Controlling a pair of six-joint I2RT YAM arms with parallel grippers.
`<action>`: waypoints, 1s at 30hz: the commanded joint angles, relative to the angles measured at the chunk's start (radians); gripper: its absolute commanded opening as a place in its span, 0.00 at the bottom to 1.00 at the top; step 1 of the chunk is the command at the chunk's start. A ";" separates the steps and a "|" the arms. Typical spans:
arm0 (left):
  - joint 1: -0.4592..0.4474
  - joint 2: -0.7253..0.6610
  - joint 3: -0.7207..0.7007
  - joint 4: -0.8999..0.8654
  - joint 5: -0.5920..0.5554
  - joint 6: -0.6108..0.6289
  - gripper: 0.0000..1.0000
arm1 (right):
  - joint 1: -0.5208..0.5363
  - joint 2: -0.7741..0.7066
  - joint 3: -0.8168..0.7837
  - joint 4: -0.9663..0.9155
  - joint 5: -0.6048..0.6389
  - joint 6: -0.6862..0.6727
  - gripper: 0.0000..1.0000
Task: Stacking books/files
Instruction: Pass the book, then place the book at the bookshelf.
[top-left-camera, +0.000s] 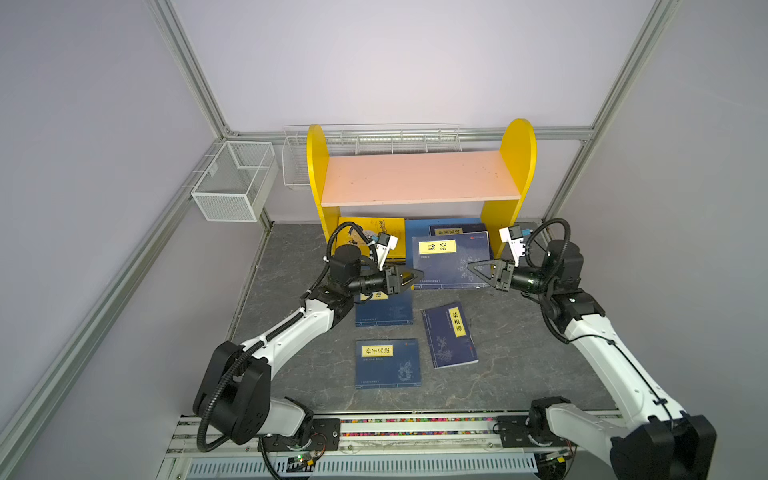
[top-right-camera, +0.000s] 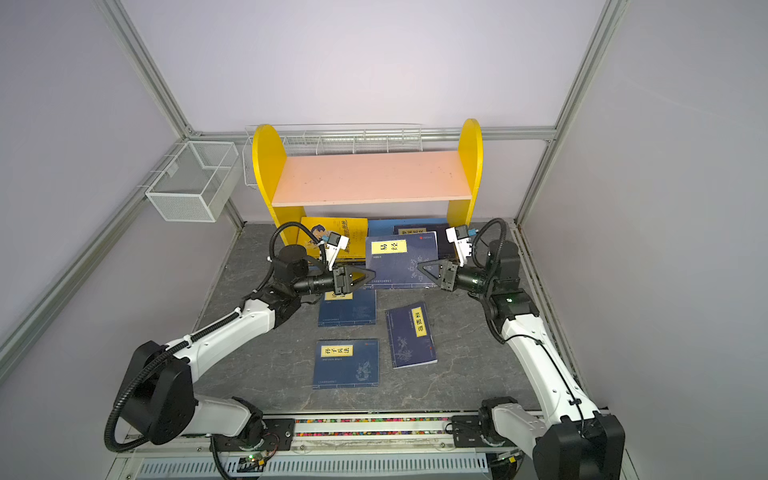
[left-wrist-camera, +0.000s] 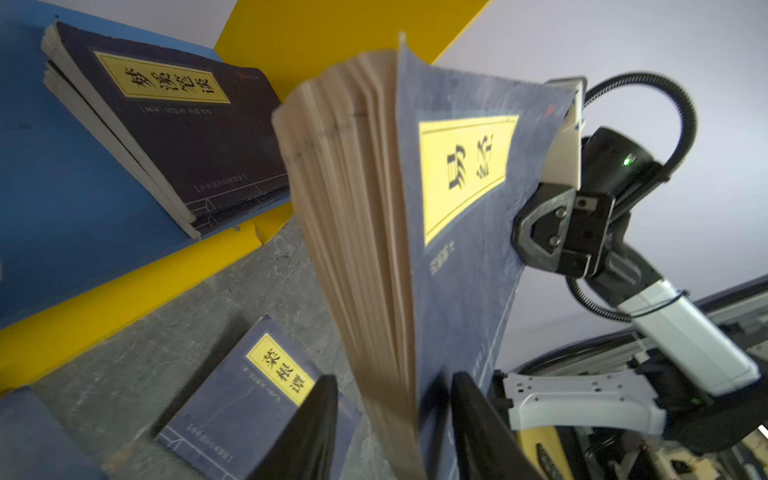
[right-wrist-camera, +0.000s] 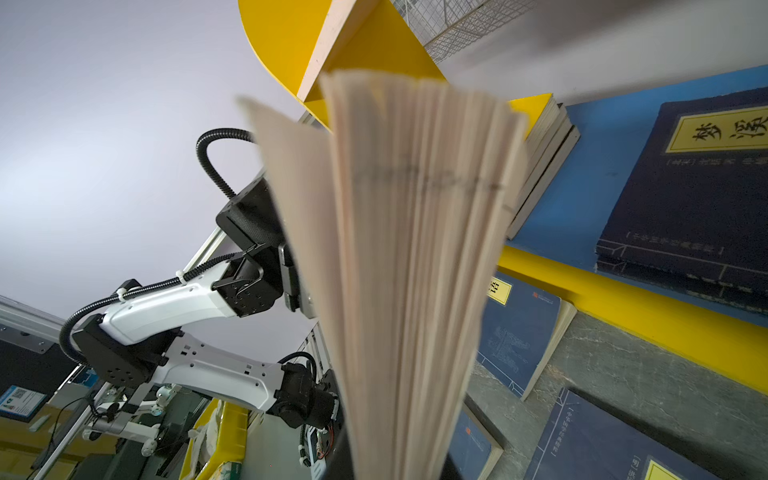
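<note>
Grey stone-look worktop (top-left-camera: 519, 353) is stretching out before a yellow shelf (top-left-camera: 517, 166). Right jaws are pressing together on one side edge of the big book (top-left-camera: 451, 262), its pages fanning out beyond them. Left jaws are standing partly spread, straddling the opposite edge, a gap showing beside one finger (left-wrist-camera: 316, 428). Big book is spanning the space between both jaws; three smaller books (top-left-camera: 388, 363) are lying nearer the robot than the jaws.
</note>
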 joint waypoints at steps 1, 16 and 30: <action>-0.008 0.015 0.012 0.120 0.024 -0.048 0.23 | -0.006 0.023 0.028 0.052 -0.014 0.008 0.06; -0.140 0.124 0.182 0.002 -0.416 -0.021 0.00 | -0.006 0.146 0.140 -0.187 0.347 -0.117 0.53; -0.140 0.330 0.441 -0.073 -0.402 0.041 0.00 | -0.014 -0.105 0.033 -0.418 1.013 -0.079 0.66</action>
